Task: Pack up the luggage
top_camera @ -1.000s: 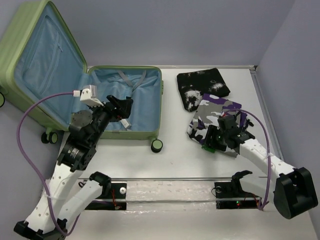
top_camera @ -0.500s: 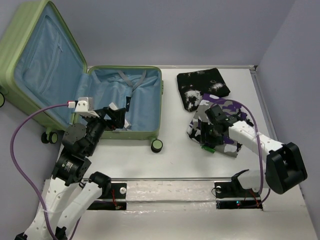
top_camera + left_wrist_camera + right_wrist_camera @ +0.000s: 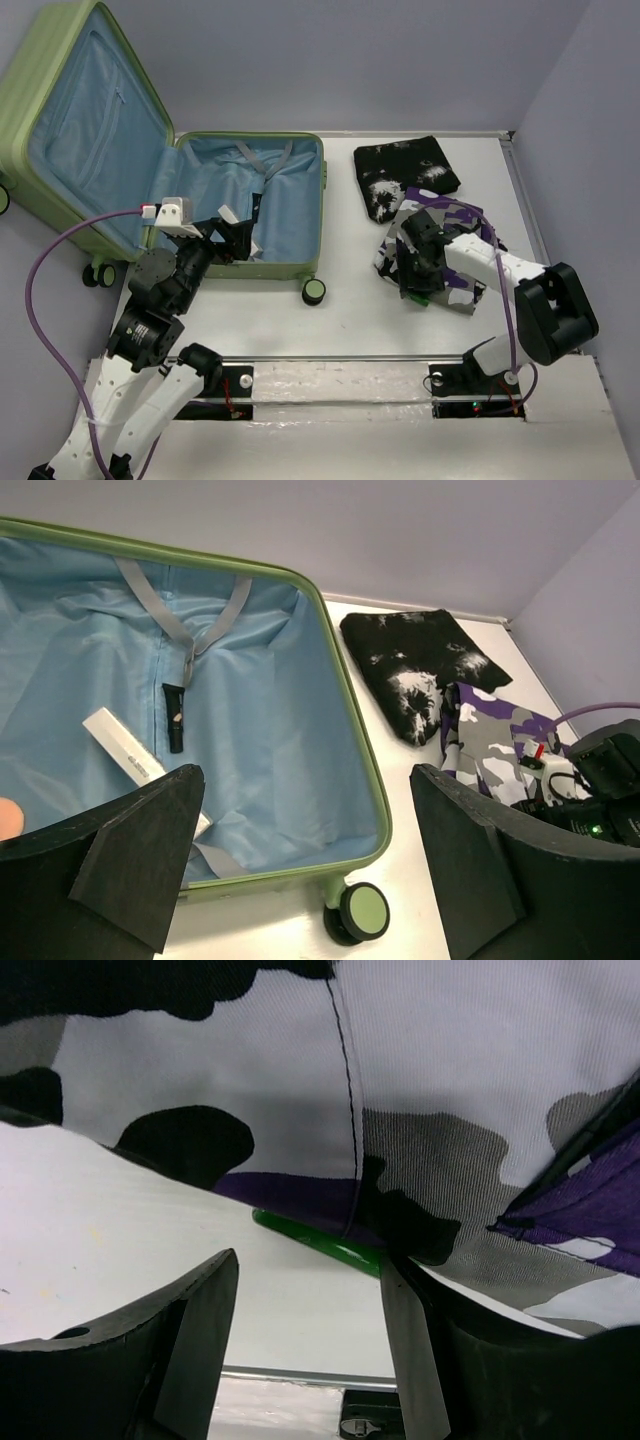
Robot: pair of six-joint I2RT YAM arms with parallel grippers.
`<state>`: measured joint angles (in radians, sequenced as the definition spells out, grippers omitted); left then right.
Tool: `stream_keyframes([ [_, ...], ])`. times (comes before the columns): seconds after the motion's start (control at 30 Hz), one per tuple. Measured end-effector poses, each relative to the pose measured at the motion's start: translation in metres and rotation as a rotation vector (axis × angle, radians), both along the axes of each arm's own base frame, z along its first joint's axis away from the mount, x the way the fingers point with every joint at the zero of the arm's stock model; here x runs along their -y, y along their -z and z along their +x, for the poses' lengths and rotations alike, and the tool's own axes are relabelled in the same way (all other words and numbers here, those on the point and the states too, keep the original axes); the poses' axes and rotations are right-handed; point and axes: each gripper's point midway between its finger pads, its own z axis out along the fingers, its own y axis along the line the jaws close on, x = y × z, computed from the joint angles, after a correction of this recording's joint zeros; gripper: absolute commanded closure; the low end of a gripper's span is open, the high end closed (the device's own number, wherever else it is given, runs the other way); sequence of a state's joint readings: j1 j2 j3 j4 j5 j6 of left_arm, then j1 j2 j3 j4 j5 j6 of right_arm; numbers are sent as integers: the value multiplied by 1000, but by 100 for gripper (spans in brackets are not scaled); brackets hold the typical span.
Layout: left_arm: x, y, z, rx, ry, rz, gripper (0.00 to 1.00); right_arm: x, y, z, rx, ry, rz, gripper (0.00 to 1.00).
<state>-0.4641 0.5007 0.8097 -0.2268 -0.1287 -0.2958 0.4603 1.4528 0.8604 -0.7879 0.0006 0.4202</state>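
Observation:
The luggage (image 3: 322, 205) lies open on the left, its light-green lid propped up and its blue-lined base (image 3: 300, 710) flat on the table. A small white box (image 3: 125, 748) and grey straps lie inside. My left gripper (image 3: 235, 238) hovers over the base's near edge, open and empty (image 3: 305, 780). A purple, grey and white camo garment (image 3: 452, 215) lies on the right. My right gripper (image 3: 411, 272) is low at its near-left edge, open (image 3: 308, 1260), one finger against the fabric (image 3: 430, 1090). A green object (image 3: 320, 1240) pokes out from under the cloth.
A folded black garment with white print (image 3: 405, 175) lies behind the camo one, also visible from the left wrist (image 3: 420, 665). A suitcase wheel (image 3: 314, 291) sticks out at the base's near right corner. Purple cables loop from both wrists. A wall rises along the right side.
My right arm has turned and its gripper has stayed at the camo garment's near-left edge. My left arm has drawn back slightly toward the suitcase's near edge, still open.

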Motion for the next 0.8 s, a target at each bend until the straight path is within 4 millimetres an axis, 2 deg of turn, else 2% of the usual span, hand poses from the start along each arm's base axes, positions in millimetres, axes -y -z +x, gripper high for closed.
stream_keyframes([
  [0.1, 0, 0, 0, 0, 0, 2, 6, -2, 4, 0, -15, -10, -9, 36],
  [0.27, -1, 0, 0, 1, -2, 4, 6, -8, 12, -7, -45, -49, -29, 45],
  [0.33, -1, 0, 0, 1, -3, 6, 6, -11, 12, -9, -43, -59, -31, 53],
  [0.4, -1, 1, 0, 1, -4, 7, 6, -14, 12, -11, -41, -63, -34, 55],
  [0.43, -1, 1, 0, 1, -4, 7, 6, -17, 12, -12, -37, -63, -34, 63],
  [0.53, -1, 2, 1, -1, -3, 8, 6, -22, 12, -18, -31, -64, -28, 68],
  [0.6, -1, 3, 1, -3, -3, 9, 6, -24, 15, -24, -32, -66, -26, 82],
  [0.63, 0, 4, 1, -5, -3, 11, 6, -25, 16, -25, -32, -64, -26, 86],
  [0.8, 0, 7, 2, -10, -4, 13, 5, -29, 16, -24, -15, -57, -18, 93],
])
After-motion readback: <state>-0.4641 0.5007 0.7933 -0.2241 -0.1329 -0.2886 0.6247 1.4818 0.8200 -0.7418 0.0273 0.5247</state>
